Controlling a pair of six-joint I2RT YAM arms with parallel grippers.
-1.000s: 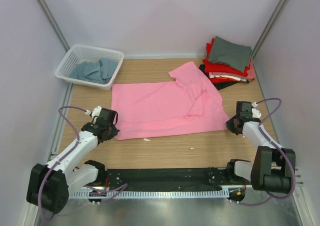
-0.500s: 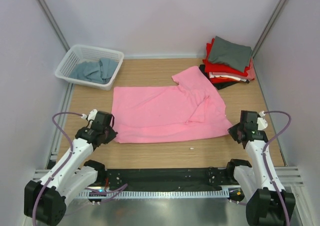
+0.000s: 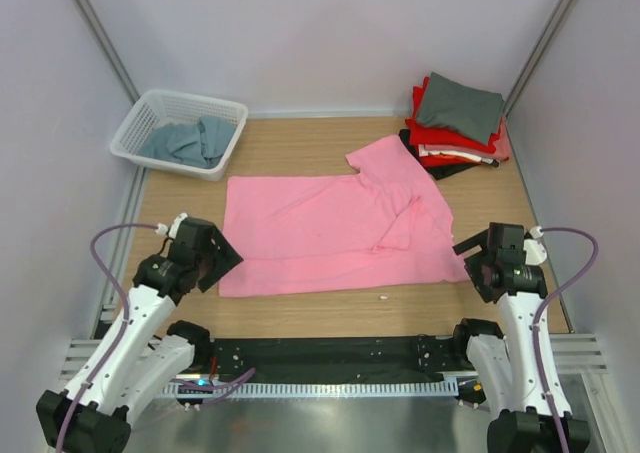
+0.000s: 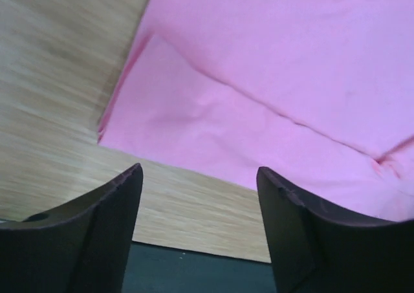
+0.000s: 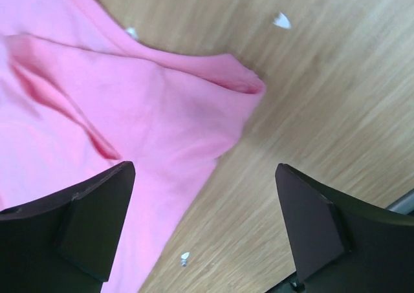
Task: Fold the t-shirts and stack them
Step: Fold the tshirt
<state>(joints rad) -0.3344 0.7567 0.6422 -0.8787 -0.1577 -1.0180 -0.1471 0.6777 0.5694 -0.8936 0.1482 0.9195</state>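
Since a second ago both arms have risen higher above the desk. They have pulled the pink shirt (image 3: 330,238) nearer and flatter, and both claws have let go of it.

From above, the shirt lies spread on the desk (image 3: 300,148) with its long axis running left to right, and its collar end points toward the far right. The left claw (image 3: 222,256) stands open just off the shirt's near-left corner. The right claw (image 3: 472,263) stands open just beside the near-right corner. Each arm is nearest its own corner, and the cloth lies ahead of both, toward the far side. A white basket (image 3: 140,123) at the far left holds a crumpled grey-blue shirt (image 3: 185,143). At the far right sits a stack of folded shirts (image 3: 450,133), grey on top, then red, with black at the bottom.

In the left wrist view the fingers are spread wide with nothing between them. The shirt's corner lies just beyond, to the left of centre, with bare wood around it.

In the right wrist view the jaws are likewise wide and empty. A rolled hem corner lies ahead, and a few white flecks (image 5: 281,21) dot the wood.
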